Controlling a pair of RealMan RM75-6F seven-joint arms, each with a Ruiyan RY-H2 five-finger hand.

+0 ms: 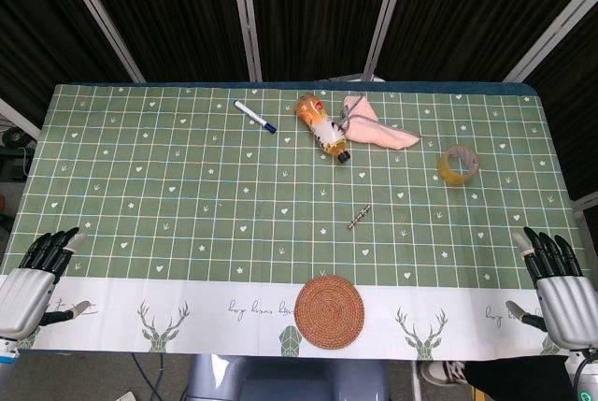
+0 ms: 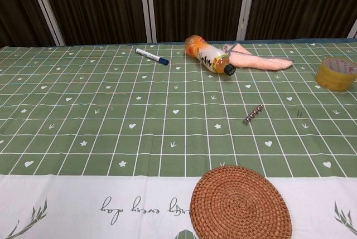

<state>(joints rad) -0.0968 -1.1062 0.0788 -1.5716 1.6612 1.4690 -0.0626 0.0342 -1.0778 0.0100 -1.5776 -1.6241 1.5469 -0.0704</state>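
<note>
head view: stock list for your two idle hands

woven coaster point(image 1: 329, 311) — at 6 o'clock on the table point(image 1: 140, 233), lying flat half on the white border strip. it is well apart from both hands. judged light, stiff and rough-surfaced, so unlikely to slip. it lies flush to the cloth, so you would need to pinch its rim where it overhangs nothing, or slide it to the edge first.

left hand point(image 1: 33, 279) — at 8 o'clock, off the table corner, fingers spread, holding nothing.

right hand point(image 1: 558, 284) — at 4 o'clock, off the opposite corner, fingers apart, holding nothing.

small metal bit point(image 1: 359, 217) — just past centre toward 3 o'clock; thin, probably fiddly.

bottle point(image 1: 322, 125) — at 12 o'clock, lying on its side, cap toward you; likely to roll.

pink cloth point(image 1: 378, 128) — touching or just beside the bottle; soft.

marker point(image 1: 254, 116) — at 11 o'clock.

tape roll point(image 1: 459, 164) — at 2 o'clock, lying flat.
</note>
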